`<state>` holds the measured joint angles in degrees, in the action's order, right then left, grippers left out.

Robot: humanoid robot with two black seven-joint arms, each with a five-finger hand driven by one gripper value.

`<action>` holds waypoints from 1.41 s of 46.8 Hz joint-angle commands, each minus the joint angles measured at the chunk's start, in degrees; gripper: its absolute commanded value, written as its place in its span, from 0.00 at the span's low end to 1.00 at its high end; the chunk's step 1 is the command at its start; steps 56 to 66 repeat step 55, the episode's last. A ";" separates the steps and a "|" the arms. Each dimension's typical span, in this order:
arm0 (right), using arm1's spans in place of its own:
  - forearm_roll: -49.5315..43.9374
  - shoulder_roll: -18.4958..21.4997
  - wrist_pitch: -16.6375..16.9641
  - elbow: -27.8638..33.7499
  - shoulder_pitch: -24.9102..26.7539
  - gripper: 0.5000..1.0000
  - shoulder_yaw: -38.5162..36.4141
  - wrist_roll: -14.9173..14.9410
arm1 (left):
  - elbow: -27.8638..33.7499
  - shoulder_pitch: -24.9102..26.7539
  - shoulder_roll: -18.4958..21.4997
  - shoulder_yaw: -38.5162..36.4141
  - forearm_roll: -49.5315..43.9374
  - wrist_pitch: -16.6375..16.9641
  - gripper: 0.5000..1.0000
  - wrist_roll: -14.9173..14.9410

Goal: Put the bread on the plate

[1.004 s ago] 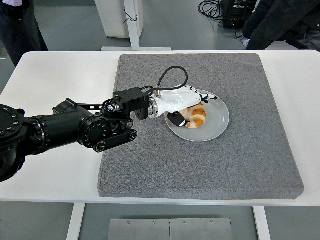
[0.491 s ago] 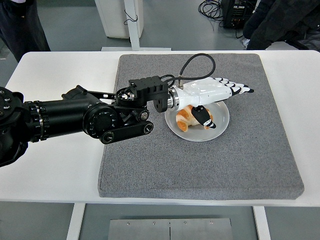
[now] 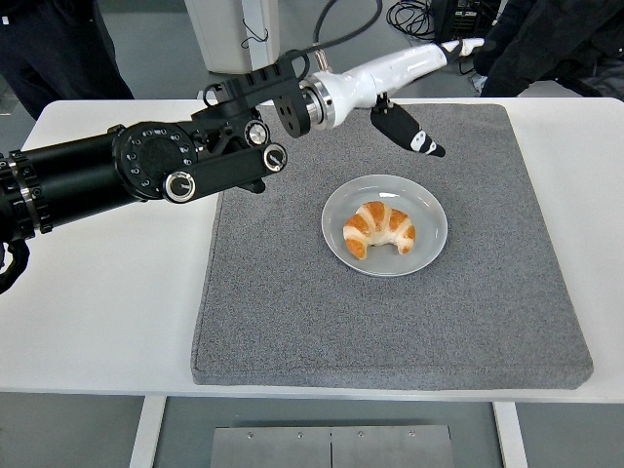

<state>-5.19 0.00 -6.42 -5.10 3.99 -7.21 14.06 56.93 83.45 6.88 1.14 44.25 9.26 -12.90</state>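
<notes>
A golden croissant lies on a small white plate in the middle of the grey mat. My left hand is white with black fingertips. It is raised high above the mat's far edge, beyond the plate. Its fingers are stretched out and spread, the thumb hanging down, and it holds nothing. The black left arm comes in from the left edge. The right arm is out of view.
The mat lies on a white table. People in dark clothes stand at the top left and top right. Cables and a white post show on the floor behind the table.
My left hand let go of the croissant, opened, and rose up and away toward the far edge of the mat. The croissant stays on the plate.
</notes>
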 commanded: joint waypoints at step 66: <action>-0.09 0.00 -0.18 0.44 -1.62 1.00 0.00 0.00 | -39.17 -16.57 -6.88 26.54 -35.63 -22.79 0.96 2.18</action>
